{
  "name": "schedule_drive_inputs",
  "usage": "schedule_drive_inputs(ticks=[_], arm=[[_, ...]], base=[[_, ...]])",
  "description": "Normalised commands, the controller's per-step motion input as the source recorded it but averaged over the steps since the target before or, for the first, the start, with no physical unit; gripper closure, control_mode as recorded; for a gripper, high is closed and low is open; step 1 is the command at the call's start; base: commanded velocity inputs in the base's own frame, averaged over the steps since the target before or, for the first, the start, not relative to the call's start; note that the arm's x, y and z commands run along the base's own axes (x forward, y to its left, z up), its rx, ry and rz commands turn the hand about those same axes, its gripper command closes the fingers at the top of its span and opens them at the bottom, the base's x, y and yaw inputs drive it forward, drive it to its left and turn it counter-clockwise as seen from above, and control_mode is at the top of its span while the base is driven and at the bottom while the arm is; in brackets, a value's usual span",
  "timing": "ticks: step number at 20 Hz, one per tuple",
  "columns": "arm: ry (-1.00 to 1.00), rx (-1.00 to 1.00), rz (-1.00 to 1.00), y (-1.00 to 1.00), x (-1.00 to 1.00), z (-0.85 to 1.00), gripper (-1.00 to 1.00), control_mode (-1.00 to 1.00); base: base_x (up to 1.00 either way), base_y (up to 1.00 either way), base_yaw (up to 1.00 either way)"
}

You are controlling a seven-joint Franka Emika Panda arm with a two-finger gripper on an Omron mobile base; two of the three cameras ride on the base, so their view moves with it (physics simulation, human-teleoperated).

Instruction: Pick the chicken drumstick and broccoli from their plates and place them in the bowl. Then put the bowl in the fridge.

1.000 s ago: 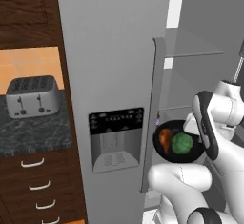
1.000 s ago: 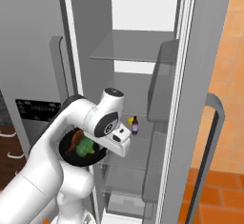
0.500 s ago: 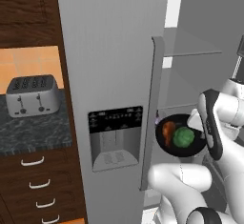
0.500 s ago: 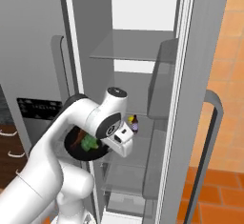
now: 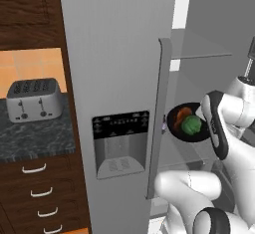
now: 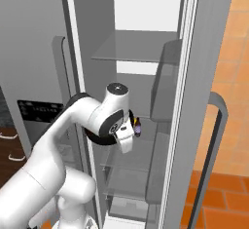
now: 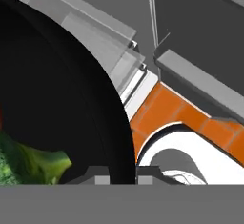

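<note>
since the earlier frame the bowl (image 5: pixel 188 123) has shifted slightly right and up in the left base view, further past the closed door's handle toward the open compartment; the toaster and cabinets sit where they were, so the base has not driven.

the fridge (image 5: pixel 119 78) is the largest item: tall grey stainless steel, its left door closed, with a long vertical handle (image 5: pixel 158 118) and a black-panelled water dispenser (image 5: pixel 121 143). the right compartment stands open, showing grey glass shelves (image 6: pixel 131 52) and a door with a curved handle (image 6: pixel 214 150) swung out to the right. orange tile floor (image 6: pixel 219 194) lies below the open door.

left of the fridge, dark wood cabinets (image 5: pixel 30 9) hang above an orange tiled wall, and a dark speckled counter (image 5: pixel 35 136) carries a silver 4-slot toaster (image 5: pixel 34 100). drawers with pale handles (image 5: pixel 35 193) sit beneath.

the gripper (image 7: pixel 121 173) is closed tight on the bowl's rim, holding it in the air at mid-height in front of the open compartment. inside the black bowl lie the broccoli (image 5: pixel 191 125) and, just beside it on the left, the chicken drumstick (image 5: pixel 181 114).

the dispenser panel bears small markings too fine to read.
</note>
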Motion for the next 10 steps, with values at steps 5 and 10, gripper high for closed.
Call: schedule_drive_inputs(ticks=[5,10], arm=[[0.0,0.13,-0.36,-0.15,1.0,0.25,1.0,-1.0],[-0.12,0.15,-0.3,0.0,0.97,-0.04,1.0,-1.0]], base=[[0.0,0.0,0.0],[0.0,0.0,0.0]])
